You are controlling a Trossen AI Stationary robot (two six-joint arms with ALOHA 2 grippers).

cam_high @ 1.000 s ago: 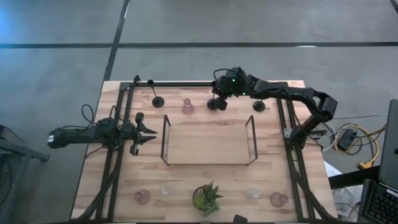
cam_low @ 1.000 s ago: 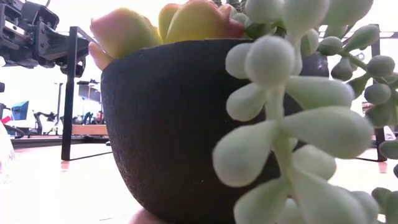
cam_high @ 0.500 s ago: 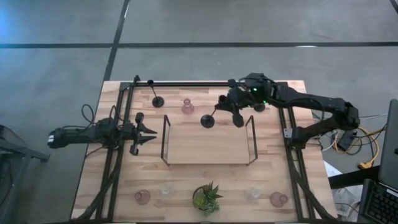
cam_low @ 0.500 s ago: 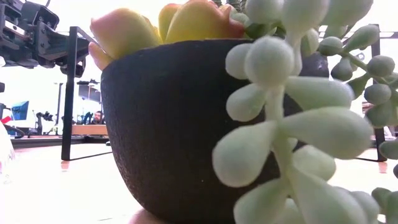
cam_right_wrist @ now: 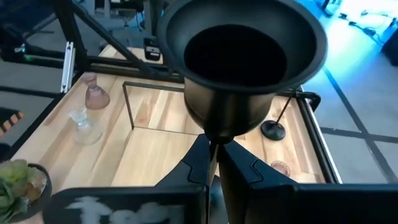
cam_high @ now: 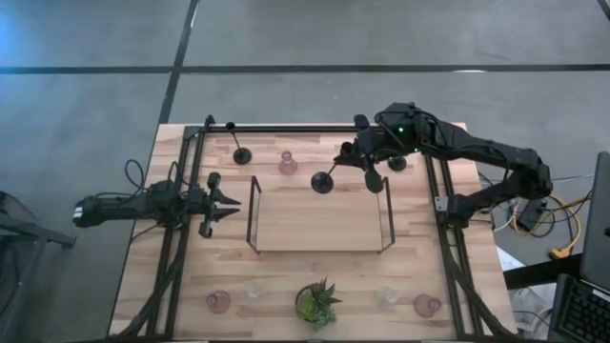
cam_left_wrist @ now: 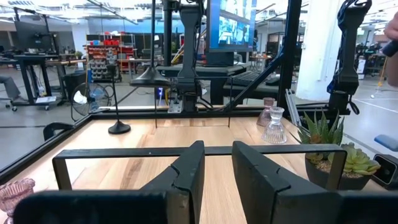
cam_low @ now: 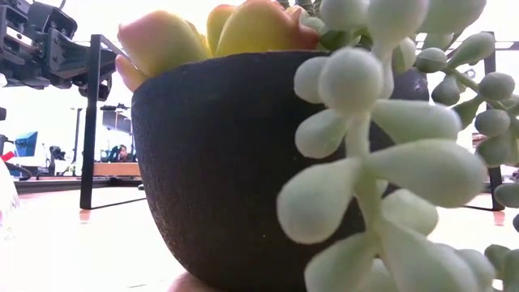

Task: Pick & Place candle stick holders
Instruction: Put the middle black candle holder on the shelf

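My right gripper hangs above the tray's far rail, shut on a black candle stick holder. The holder's round base points away from the fingers. Another black holder, a pink one and a third black one stand on their bases along the far side. Two pink holders and two clear ones stand at the near edge. My left gripper waits open at the table's left. My right gripper pinches the holder's thin stem between its two fingers, just below the cup. The fingers come slanting down from the table's right and far side. The holder is lifted clear and tilted, its base toward the tray and lower than the fingers.
The black wire-framed wooden tray fills the table's middle. A green potted plant stands at the near edge and blocks most of the low view. Black frame rails run along the far, left and right sides.
My right gripper has risen from the far edge and gone toward the table's near side, tipping toward level. The black holder has come up off the table with it. The holder stood upright and is now tilted, with its base swung out over the tray's far rail.
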